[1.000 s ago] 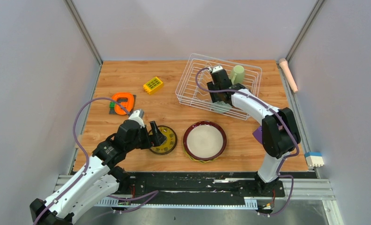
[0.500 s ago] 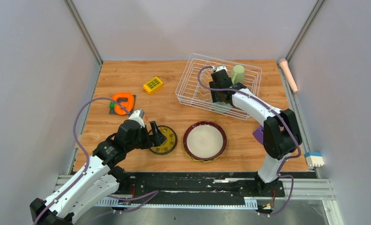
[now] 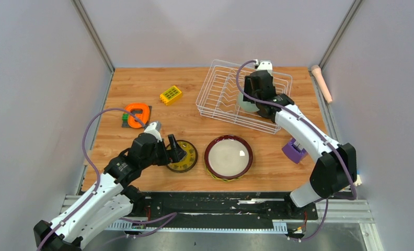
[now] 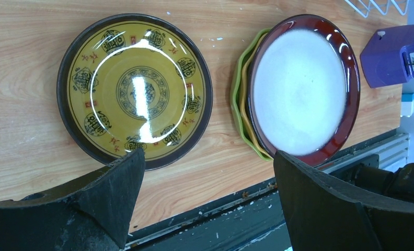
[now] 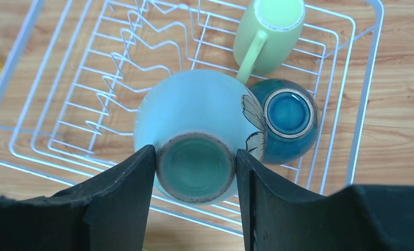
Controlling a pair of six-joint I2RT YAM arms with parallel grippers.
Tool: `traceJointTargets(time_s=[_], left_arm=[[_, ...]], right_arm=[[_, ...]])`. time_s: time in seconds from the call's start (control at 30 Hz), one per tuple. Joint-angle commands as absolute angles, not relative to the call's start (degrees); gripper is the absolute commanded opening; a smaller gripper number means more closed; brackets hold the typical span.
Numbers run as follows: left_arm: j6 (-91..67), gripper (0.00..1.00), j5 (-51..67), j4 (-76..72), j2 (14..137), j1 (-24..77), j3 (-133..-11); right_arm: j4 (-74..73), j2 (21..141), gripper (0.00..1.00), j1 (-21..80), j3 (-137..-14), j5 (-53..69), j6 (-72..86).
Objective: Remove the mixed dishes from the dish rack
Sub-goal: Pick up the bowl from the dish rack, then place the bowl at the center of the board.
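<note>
The white wire dish rack (image 3: 215, 97) stands at the back right. My right gripper (image 3: 252, 98) is shut on the foot ring of the upside-down mint bowl (image 5: 194, 115), which it holds over the rack (image 5: 367, 78). The teal bowl (image 5: 288, 117) and the light green mug (image 5: 267, 34) lie in the rack beside it. My left gripper (image 3: 176, 149) is open and empty, just over the near edge of the black yellow-patterned plate (image 4: 134, 89). The maroon-rimmed plate (image 4: 301, 83) lies stacked on the orange plate (image 4: 245, 112) and the green plate (image 4: 236, 104).
A yellow toy block (image 3: 171, 94) and an orange ring-shaped thing (image 3: 137, 114) lie at the back left. A purple object (image 3: 295, 149) sits under my right arm. A pink stick (image 3: 321, 82) and a blue-white block (image 3: 351, 178) lie beyond the table's right edge.
My right gripper has risen and swung toward the rack's back right with the mint bowl in it, now covering the mug in the top view. The left arm has not moved.
</note>
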State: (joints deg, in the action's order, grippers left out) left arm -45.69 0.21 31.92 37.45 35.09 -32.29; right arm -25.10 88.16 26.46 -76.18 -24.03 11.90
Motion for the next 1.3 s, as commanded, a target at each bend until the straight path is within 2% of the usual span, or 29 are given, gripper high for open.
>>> traceJointTargets(time_s=[0.0, 0.5, 0.7, 0.87, 1.1, 1.27], left_arm=[[-44.3, 1.0, 1.1, 29.9, 37.3, 34.9, -34.7], [-41.8, 1.0, 5.7, 23.4, 38.5, 34.9, -37.3], [-45.0, 1.0, 3.1, 22.4, 40.8, 34.8, -38.6], [-51.6, 1.0, 0.2, 20.1, 43.2, 34.9, -40.2], [-57.1, 1.0, 8.9, 2.3, 50.0, 34.8, -42.7], [-60.0, 1.0, 15.1, -9.1, 53.7, 34.8, -42.4]], right_arm=[[-16.7, 83.2, 0.0, 24.5, -75.3, -23.5, 18.8], [-0.8, 65.2, 0.0, 17.9, -59.7, 6.3, 42.7], [10.2, 56.9, 0.0, 17.8, -52.0, 11.1, 55.3], [17.6, 52.3, 0.0, 17.8, -46.6, 20.2, 65.6], [29.5, 52.0, 0.0, 18.4, -37.5, 30.7, 80.2], [35.2, 53.0, 0.0, 20.6, -34.9, 33.7, 84.2]])
